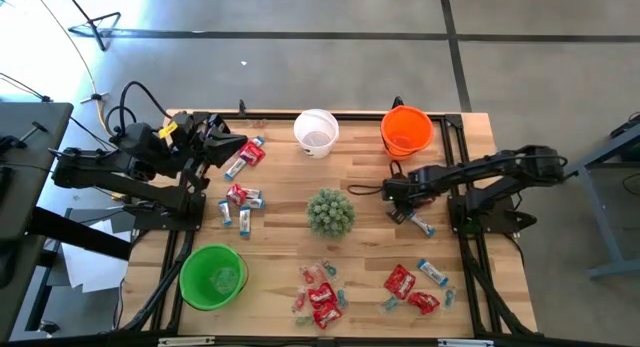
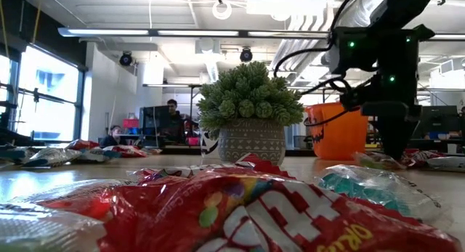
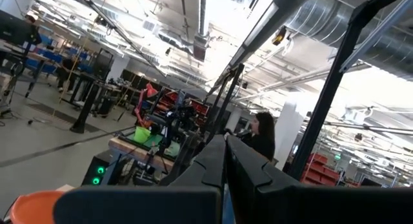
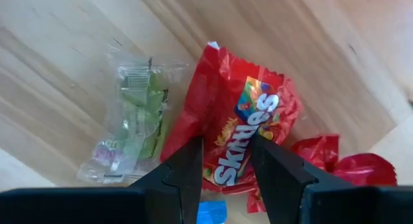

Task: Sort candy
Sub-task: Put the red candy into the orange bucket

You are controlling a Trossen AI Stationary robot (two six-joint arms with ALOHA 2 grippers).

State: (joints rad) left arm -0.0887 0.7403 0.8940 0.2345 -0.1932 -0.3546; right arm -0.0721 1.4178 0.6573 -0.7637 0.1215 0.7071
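The left claw [image 1: 232, 147] waits closed at the left rear of the pale wooden desk [image 1: 275, 249], beside a few red and blue-and-white wrapped sweets [image 1: 241, 198]. Towards the right, the right claw [image 4: 226, 145] hangs open above a shiny red Skittles packet [image 4: 261, 114], which lies flat on the wood just beside a clear wrapper with green pieces [image 4: 137, 114]. The packet looks light, crinkly and slippery, its loose contents likely to shift; pinching across its filled middle seems safer than the thin sealed ends
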